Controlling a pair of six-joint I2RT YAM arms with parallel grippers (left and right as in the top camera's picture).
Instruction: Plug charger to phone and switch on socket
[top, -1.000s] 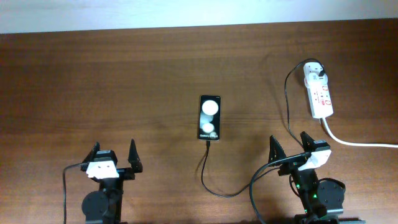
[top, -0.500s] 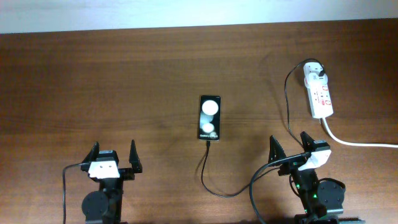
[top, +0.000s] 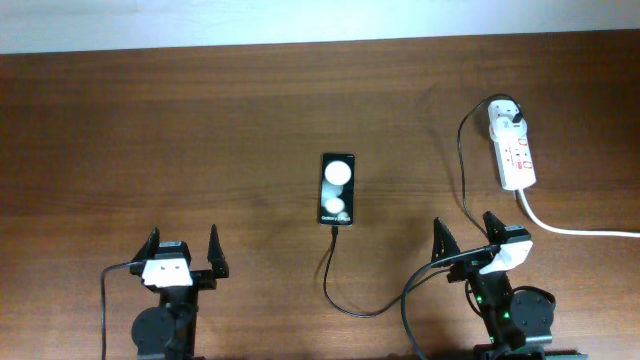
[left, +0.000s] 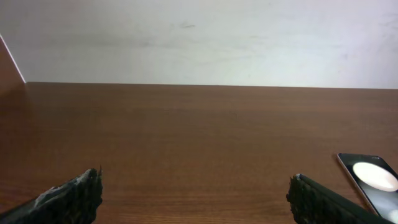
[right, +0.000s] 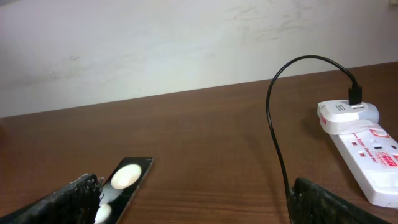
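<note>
phone (top: 337, 189) ahead between left gripper (top: 183, 236) and right gripper (top: 464, 224), both spread wide, empty

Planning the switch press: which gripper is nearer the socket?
Right. The right gripper sits just below the socket in the overhead view; the left gripper is far left, past the phone.

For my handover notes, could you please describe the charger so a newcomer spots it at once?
On the brown table, find the white socket strip at the far right. From the adapter in its far end, the charger, a thin black cable, loops to the phone in the middle. The strip's own cord is thick and white.
</note>
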